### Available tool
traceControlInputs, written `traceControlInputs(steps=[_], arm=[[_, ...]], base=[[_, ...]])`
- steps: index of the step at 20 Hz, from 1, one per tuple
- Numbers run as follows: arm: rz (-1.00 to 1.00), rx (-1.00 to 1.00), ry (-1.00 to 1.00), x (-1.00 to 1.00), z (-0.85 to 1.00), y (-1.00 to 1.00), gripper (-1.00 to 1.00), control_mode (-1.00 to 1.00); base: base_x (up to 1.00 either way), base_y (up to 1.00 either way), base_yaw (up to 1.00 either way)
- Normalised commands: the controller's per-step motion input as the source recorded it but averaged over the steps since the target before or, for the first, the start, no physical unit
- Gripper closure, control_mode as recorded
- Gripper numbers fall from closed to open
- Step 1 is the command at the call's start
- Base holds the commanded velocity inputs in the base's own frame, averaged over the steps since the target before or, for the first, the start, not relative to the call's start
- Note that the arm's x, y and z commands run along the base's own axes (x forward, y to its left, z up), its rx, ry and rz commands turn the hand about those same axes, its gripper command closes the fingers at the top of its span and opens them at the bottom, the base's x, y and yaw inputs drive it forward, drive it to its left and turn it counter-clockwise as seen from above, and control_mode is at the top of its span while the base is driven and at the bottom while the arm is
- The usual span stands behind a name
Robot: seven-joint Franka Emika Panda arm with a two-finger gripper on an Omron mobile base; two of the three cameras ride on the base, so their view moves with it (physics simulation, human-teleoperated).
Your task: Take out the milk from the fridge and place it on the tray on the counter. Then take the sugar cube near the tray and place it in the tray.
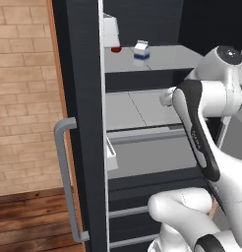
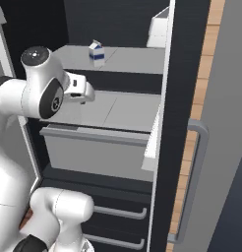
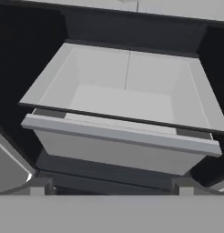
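**Ana:** Left base view is showing the fridge (image 1: 83,98) standing open, with the milk (image 1: 141,53) sitting upright on the upper shelf (image 1: 162,58). A drawer (image 3: 125,107) is hanging pulled out below.

**Ben:** And the gripper (image 3: 111,190)?

**Ana:** Spread wide, grasping nothing, pointing down at that drawer. I'd suggest lifting it well above the drawer, levelling it, then approaching the carton squarely, fingers passing either side above the blue band.

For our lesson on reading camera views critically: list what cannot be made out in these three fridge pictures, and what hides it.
- White box contents: left base view, cut by the fridge door edge.
- Milk label: too small in both base views.
- Space under the drawer: hand view, dark.
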Motion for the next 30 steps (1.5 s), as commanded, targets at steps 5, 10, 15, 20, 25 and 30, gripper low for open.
traceControlInputs(steps=[5,10,15,20,25,30], arm=[[0.02,0.0,-0.1,0.34,0.34,-0.05,-1.0,-1.0],[0.05,0.0,-0.05,0.61,0.24,-0.06,-1.0,-1.0],[0.07,0.0,-0.03,0.59,0.15,-0.05,-1.0,-1.0],[0.0,0.0,0.0,0.46,0.32,-0.01,-1.0,-1.0],[0.0,0.0,-0.02,0.29,0.49,0.0,-1.0,-1.0],[0.03,0.0,-0.15,0.28,0.28,0.0,-1.0,-1.0]], base=[[0.0,0.0,0.0],[0.0,0.0,0.0],[0.0,0.0,0.0],[0.0,0.0,0.0],[0.0,0.0,0.0],[0.0,0.0,0.0]])
